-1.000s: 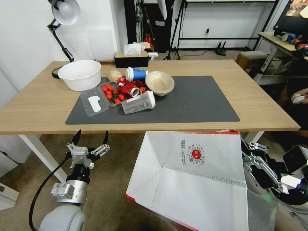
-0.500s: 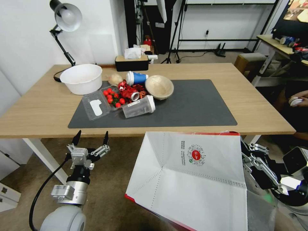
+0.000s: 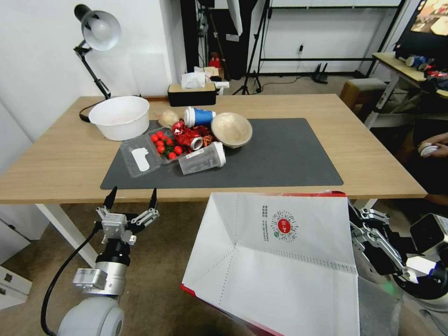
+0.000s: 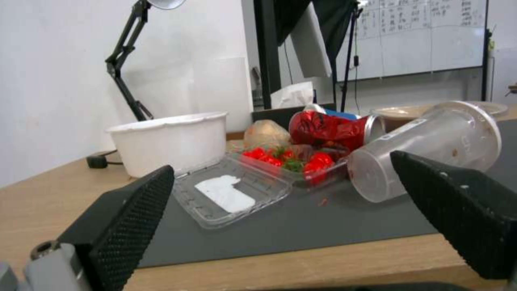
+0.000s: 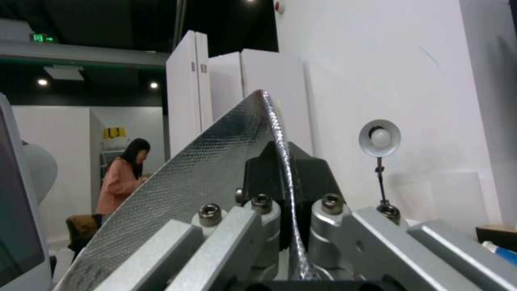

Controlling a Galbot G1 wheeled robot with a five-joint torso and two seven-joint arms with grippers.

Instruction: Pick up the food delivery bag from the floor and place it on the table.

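Head view: the food delivery bag hangs off the floor, its foil edge pinched in the right gripper. Left gripper waits spread wide below the table edge, beyond.

- Bag: matt white panels, perforated seams; crinkly silver foil lining
- Table: light wood (matt grey mat)
- Left gripper: textured blk pads

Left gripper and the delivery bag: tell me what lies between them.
Nothing but bare floor: in the head view the open left gripper hangs beside the food delivery bag, apart from it.
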